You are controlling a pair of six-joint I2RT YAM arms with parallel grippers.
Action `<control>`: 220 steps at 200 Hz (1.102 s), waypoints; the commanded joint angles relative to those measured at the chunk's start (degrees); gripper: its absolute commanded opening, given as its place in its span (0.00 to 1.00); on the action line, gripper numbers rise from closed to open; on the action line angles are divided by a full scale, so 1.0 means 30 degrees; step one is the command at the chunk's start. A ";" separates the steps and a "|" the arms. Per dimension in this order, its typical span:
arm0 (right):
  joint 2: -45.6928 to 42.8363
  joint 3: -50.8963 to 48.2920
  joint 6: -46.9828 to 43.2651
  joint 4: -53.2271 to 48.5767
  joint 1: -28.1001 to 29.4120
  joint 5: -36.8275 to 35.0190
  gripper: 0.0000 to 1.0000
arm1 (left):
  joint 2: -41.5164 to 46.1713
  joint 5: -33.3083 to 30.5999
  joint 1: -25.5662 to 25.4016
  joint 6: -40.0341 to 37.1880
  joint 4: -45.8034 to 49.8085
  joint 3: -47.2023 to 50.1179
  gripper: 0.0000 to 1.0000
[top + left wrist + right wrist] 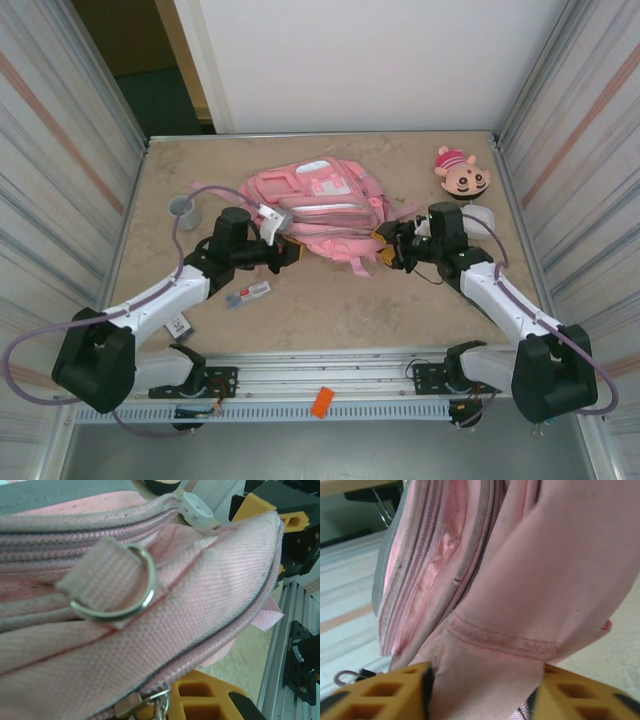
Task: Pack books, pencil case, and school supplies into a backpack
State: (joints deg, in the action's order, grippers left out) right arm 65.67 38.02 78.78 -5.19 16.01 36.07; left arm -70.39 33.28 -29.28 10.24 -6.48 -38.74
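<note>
Currently the backpack (315,205) is lying across the bench (330,310), long axis left-right, spanning between both grippers. Left gripper (290,251) is pinching shut on its metal zip (75,535) pull; right gripper (388,250) is clamping a thick soft fold. School supplies (250,293) are sitting nearer the left arm (180,285).

The beige, mottled tabletop (330,310) carries a pink backpack (318,205) lying flat at mid-back. A grey cup (184,207) stands to its left. A small whitish pack (248,293) with red marks lies nearer the front. At back right are a plush head (463,173) and a white box (482,218).
</note>
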 commanded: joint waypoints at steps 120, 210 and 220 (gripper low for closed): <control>0.0673 0.3307 -0.2312 0.0461 0.3828 -0.3644 0.06 | -0.2933 0.3709 -0.3274 -0.0837 0.1604 -0.5415 0.19; 0.1177 0.6772 -1.4484 -0.8513 -0.1535 0.4390 0.03 | 0.2079 -0.2981 -0.3024 -0.7569 0.7272 -0.4765 0.82; 0.1287 0.7148 -1.5308 -0.9294 -0.1587 0.4714 0.03 | 0.2813 -0.3609 -0.2669 -0.8567 0.7740 -0.4587 0.84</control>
State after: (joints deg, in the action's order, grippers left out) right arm 69.19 54.81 46.48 -25.04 12.40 39.75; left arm -67.81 29.80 -38.92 -4.36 12.75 -51.37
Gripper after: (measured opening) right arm 0.106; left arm 0.821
